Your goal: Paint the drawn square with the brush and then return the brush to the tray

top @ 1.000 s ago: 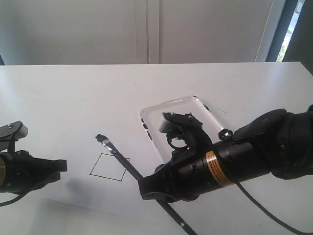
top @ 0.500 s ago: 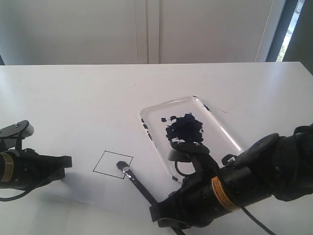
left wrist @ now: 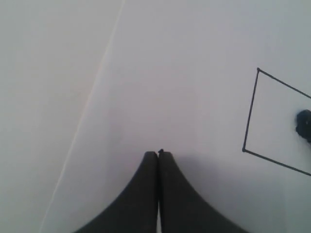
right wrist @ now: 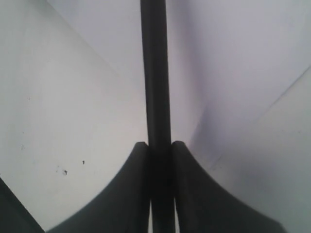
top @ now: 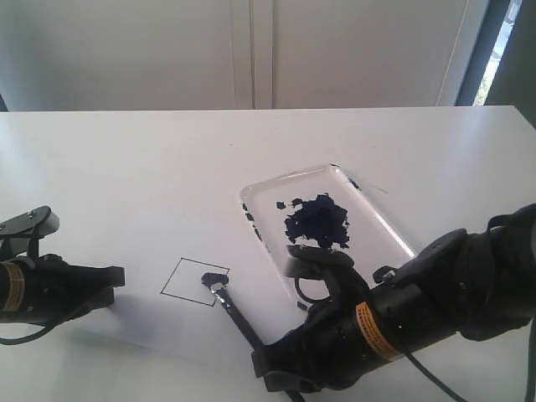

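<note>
Right gripper (top: 275, 370): you are gripping the brush (top: 237, 316) with it. In the right wrist view the two fingers are pressing on the black handle from both sides (right wrist: 156, 145).
Left gripper (top: 115, 275): you are keeping it closed and empty, the two fingers meeting tip to tip (left wrist: 158, 153). It is pointing toward the drawn square (top: 194, 281) from the left and is staying apart from it.
Brush: the handle is running from the right gripper up and left, and the dark bristles are sitting inside the square's outline, near its right side. They seem to be touching the paper.
Drawn square: it is lying on the white paper sheet (left wrist: 184, 73), between the two grippers. The inside is looking mostly blank, with only the dark bristle tip (left wrist: 305, 125) showing in it.
Tray (top: 381, 219): it is resting on the table (top: 126, 151) to the right of the square, beyond the right arm, and is carrying a dark blue paint blotch (top: 316, 219) in its middle.
</note>
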Controlling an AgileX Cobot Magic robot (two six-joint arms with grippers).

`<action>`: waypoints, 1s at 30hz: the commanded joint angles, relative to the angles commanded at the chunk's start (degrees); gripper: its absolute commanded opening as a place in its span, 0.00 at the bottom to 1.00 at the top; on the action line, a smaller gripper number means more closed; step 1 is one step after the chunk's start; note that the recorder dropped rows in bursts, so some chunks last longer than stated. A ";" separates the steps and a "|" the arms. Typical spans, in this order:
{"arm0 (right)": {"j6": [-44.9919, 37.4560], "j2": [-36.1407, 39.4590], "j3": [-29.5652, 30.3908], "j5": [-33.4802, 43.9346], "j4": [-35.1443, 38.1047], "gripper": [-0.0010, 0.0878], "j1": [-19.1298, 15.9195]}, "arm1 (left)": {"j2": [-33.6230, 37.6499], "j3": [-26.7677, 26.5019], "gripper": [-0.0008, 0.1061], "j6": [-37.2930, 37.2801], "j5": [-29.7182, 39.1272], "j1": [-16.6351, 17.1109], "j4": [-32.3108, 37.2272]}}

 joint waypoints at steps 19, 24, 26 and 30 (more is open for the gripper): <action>0.00 0.00 -0.15 -2.13 0.71 0.01 3.29 | 1.60 0.00 0.01 -1.08 -0.24 0.00 -0.08; 0.00 0.00 -0.55 -1.45 0.85 0.01 3.26 | 5.30 0.00 0.01 -1.79 -0.24 0.00 -0.08; 0.00 0.00 -0.54 -0.62 0.85 0.01 3.26 | 5.72 0.00 0.01 -1.79 -0.40 0.00 -0.08; 0.00 0.00 -0.54 2.60 0.70 0.01 3.26 | 5.82 0.00 0.01 -3.12 -0.45 0.00 -0.08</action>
